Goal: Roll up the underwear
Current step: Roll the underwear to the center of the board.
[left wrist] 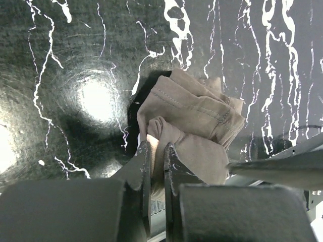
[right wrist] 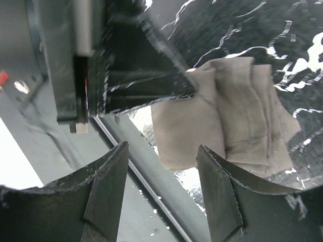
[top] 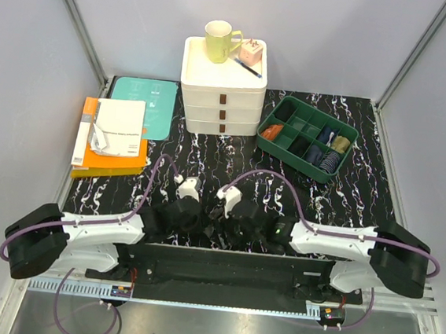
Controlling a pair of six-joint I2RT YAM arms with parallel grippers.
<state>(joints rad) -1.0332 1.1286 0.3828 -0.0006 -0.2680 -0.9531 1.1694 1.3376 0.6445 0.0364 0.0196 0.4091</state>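
Underwear is shown in the left wrist view as a bunched tan fold on the marbled worktop, pinched by the jaws of the left gripper, probably to anchor the roll. In the right wrist view the jaws of the right gripper are spread and empty, the cloth just beyond. From above, the bundle is mostly hidden between both wrists.
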